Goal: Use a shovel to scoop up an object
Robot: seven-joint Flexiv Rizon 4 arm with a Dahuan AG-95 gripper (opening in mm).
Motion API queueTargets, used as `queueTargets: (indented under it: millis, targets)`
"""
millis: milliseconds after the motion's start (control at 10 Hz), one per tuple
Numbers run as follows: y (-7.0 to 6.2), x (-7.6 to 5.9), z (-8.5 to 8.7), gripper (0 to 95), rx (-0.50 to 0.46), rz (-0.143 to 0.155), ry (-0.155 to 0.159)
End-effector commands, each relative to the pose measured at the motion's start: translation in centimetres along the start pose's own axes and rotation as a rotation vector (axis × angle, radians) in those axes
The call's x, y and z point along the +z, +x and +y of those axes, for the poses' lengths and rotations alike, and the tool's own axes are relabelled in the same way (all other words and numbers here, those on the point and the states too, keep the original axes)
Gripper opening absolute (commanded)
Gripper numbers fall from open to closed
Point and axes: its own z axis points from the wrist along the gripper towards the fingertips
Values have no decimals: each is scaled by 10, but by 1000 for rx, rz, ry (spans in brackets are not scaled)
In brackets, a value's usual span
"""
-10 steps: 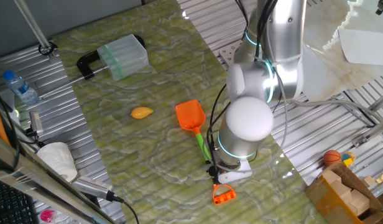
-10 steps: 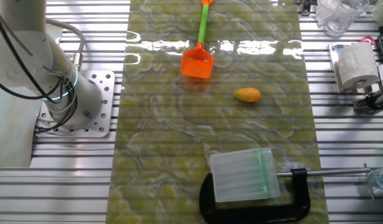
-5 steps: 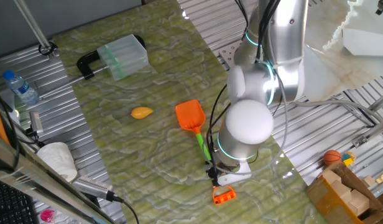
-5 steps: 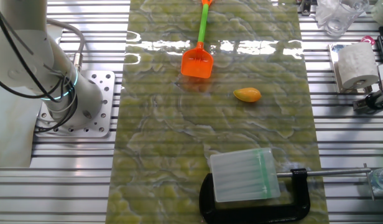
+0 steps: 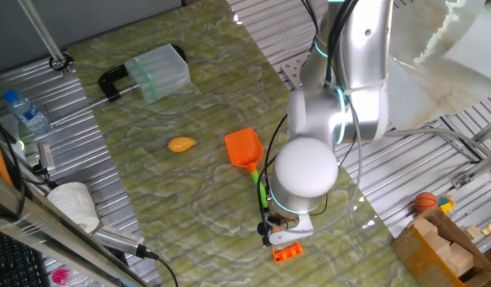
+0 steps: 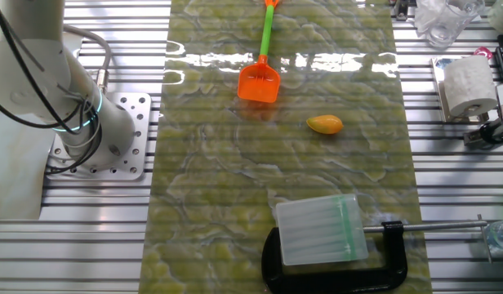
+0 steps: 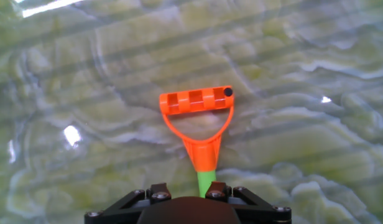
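The shovel lies flat on the green marbled mat, with its orange blade (image 5: 244,148) towards the mat's middle, a thin green shaft (image 5: 261,187), and the orange D-shaped end (image 5: 286,253) near the edge. The other fixed view shows the blade (image 6: 260,84) at the top. The object (image 5: 181,144), a small yellow-orange oval lump (image 6: 324,124), rests on the mat a short way off the blade. My gripper (image 5: 271,229) is low over the shaft just behind the D end (image 7: 196,101). In the hand view its finger blocks stand apart, with the shaft (image 7: 206,180) beside the right one.
A black clamp holding a clear plastic box (image 5: 154,72) sits at the mat's far end (image 6: 317,229). A water bottle (image 5: 26,112), a white cloth (image 5: 74,203) and a paper roll (image 6: 466,86) lie off the mat. A small basketball (image 5: 425,202) sits by wooden blocks.
The arm has shifted a little, with the gripper still over the shaft near the D end. The shovel and the object have not moved.
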Motion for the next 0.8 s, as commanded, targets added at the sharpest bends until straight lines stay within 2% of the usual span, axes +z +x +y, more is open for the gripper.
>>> queueTargets:
  millis: [100,400,500,800]
  targets:
    - [12,9,2,380,-19,-23,31]
    - [14,16,-2,380,-18,-26,47]
    - [17,20,-5,380,-20,-44,49]
    - [18,22,-9,380,-24,-41,56]
